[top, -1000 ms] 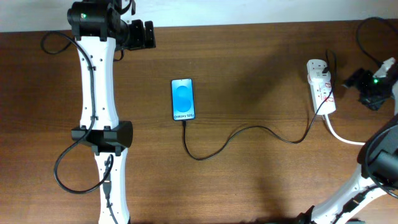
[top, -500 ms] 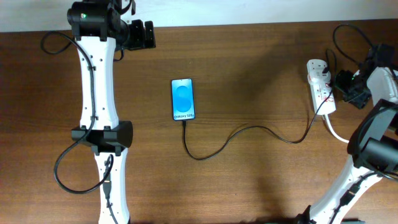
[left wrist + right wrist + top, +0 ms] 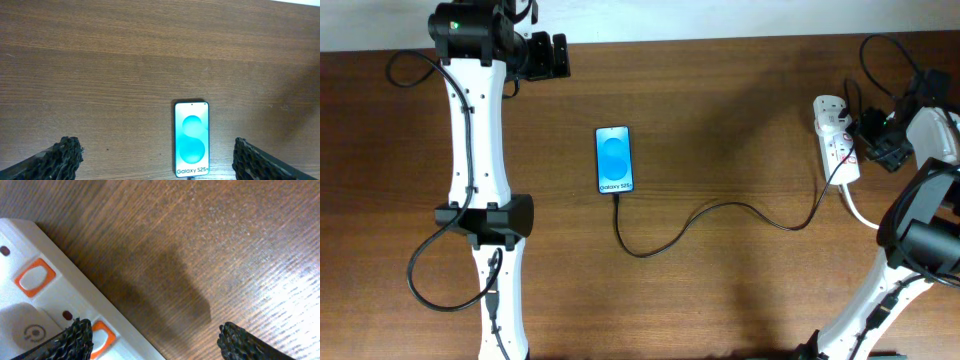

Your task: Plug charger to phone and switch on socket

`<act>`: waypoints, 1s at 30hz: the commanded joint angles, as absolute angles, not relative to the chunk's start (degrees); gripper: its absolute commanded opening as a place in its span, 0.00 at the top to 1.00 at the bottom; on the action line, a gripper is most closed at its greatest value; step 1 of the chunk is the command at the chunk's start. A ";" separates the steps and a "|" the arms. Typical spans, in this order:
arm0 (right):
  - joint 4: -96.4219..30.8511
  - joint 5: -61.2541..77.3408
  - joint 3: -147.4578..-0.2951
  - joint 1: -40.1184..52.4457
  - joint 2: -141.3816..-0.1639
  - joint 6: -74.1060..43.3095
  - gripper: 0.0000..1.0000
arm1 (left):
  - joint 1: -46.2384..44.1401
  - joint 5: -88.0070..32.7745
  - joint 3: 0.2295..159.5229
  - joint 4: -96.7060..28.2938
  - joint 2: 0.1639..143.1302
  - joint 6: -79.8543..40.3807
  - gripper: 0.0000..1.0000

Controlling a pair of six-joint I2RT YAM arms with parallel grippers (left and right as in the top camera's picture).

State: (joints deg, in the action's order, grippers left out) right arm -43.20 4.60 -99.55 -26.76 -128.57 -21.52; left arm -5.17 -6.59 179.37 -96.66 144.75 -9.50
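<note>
The phone (image 3: 614, 159) lies flat mid-table, blue screen up; it also shows in the left wrist view (image 3: 190, 145). The thin black charger cable (image 3: 720, 208) runs from the phone's near end across the table to the white socket strip (image 3: 837, 140) at the right; its tip sits at the phone's bottom edge. My right gripper (image 3: 873, 140) is open just right of the socket; in the right wrist view one finger hangs over an orange-rimmed switch (image 3: 100, 334) on the socket (image 3: 30, 300). My left gripper (image 3: 558, 56) is open at the far left edge, empty.
The socket's thick white cord (image 3: 865, 216) curves off to the right front. Black arm cables (image 3: 885, 55) loop near the right arm and by the left arm base (image 3: 430, 275). The table's far edge (image 3: 720, 40) meets a white wall.
My right gripper has moved left from the table's right edge to the socket's right side. The left arm, phone and cable have not moved.
</note>
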 commanded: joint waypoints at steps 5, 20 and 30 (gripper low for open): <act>-47.77 7.33 -99.53 -23.79 -131.63 -21.28 0.17 | -5.13 -6.15 179.72 -96.71 142.89 -9.19 0.01; -64.47 3.07 -116.16 -29.71 -125.69 -17.28 0.17 | -5.13 -6.15 179.72 -96.71 142.89 -9.19 0.01; -97.34 8.19 -157.97 -30.22 -114.50 -2.00 0.10 | -5.13 -6.15 179.72 -96.71 142.89 -9.19 0.01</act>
State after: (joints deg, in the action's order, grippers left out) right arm -95.68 0.58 -153.29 -33.12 -117.56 -10.13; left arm -5.17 -6.61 179.37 -96.68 144.75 -9.47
